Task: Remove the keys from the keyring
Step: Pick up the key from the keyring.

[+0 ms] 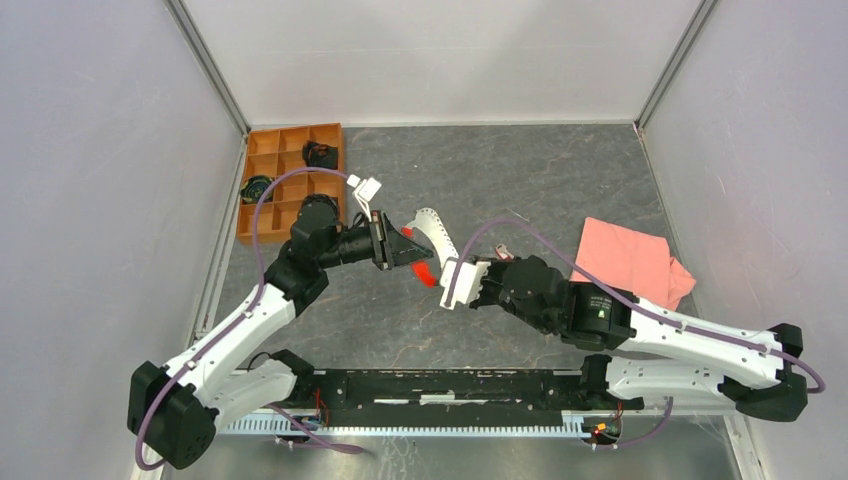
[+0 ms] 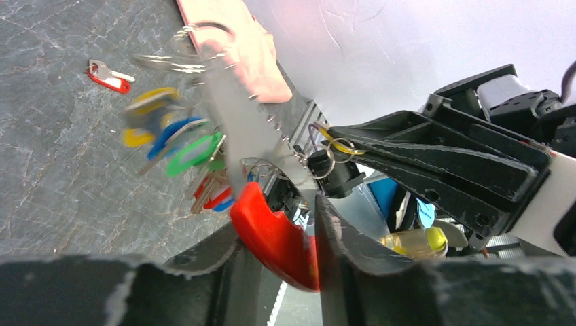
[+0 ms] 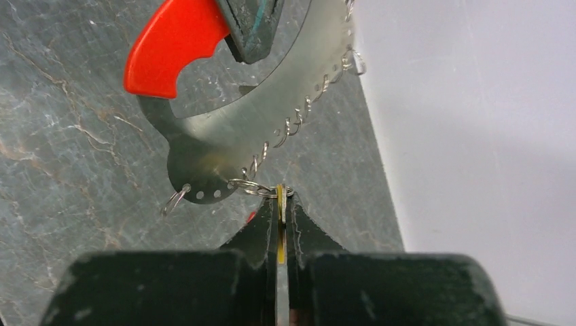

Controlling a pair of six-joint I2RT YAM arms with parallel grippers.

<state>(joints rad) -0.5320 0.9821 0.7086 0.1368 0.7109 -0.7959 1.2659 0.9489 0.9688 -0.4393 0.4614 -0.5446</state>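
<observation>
The task looks only begun. One red key (image 2: pixel 109 78) lies loose on the table (image 1: pixel 520 180), apart from the rest. The other keys (image 2: pixel 180 132), yellow, blue, green and red, hang from the keyring (image 1: pixel 430 225), a curved pale metal strip with a red end, which is up in the air over the middle of the table.

The right gripper (image 1: pixel 452 283) is clenched on a yellow key (image 3: pixel 279 200), seen edge-on, and a small wire ring joins this key to the strip. The left gripper (image 1: pixel 398 247) has its jaws around the red end. I cannot tell if they press it or stand loose.

For moving there is bare surface below and in front of both arms. The orange compartment tray (image 1: pixel 290 130) fills the far left corner. The pink cloth (image 1: pixel 625 262) lies near the right edge. Walls close the far, left and right edges.
</observation>
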